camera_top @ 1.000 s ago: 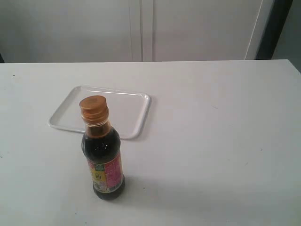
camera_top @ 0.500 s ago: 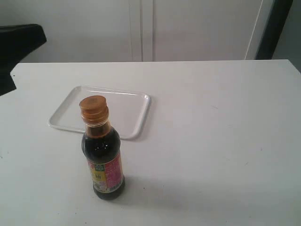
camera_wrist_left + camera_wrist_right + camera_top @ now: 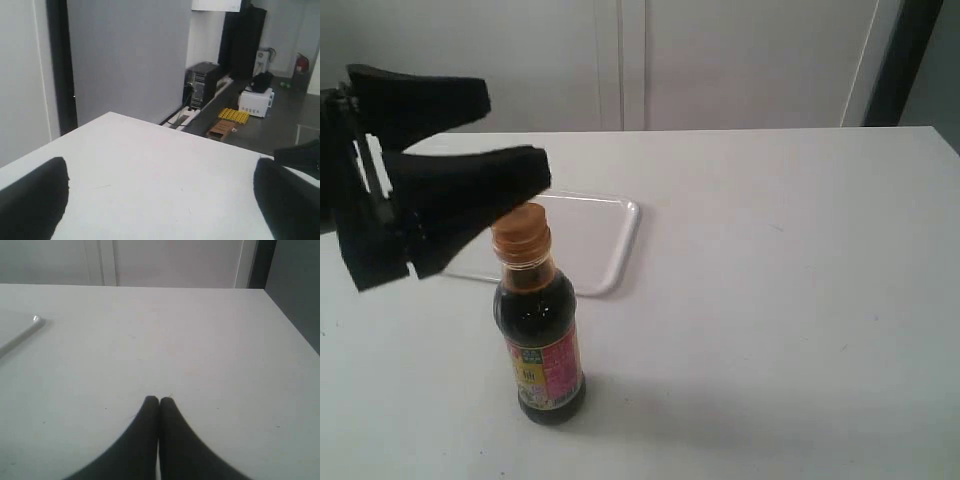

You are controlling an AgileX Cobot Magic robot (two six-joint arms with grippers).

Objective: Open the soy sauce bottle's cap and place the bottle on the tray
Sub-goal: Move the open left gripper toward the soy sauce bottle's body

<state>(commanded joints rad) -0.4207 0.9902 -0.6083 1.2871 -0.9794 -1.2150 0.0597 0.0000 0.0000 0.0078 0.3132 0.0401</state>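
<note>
The soy sauce bottle [image 3: 540,340] stands upright on the white table, dark liquid inside and a red, yellow and green label low on it. Its orange-brown cap [image 3: 521,234] is down on the neck. Behind it lies the flat white tray [image 3: 600,240]. My left gripper [image 3: 515,135] is open, its two black fingers wide apart; the lower finger [image 3: 470,190] partly covers the cap's top. In the left wrist view the left gripper [image 3: 162,185] frames only bare table. My right gripper [image 3: 159,401] is shut and empty, hovering over bare table; it is outside the exterior view.
The tray's rounded corner [image 3: 35,320] shows at one edge of the right wrist view. The table's far edge [image 3: 165,127] drops to a floor with a computer tower [image 3: 200,82] and boxes [image 3: 232,116]. A white wall with cabinet panels stands behind the table.
The left arm has come in from the left of the exterior view and now reaches over the tray to the bottle's cap. The bottle and tray have not moved.
</note>
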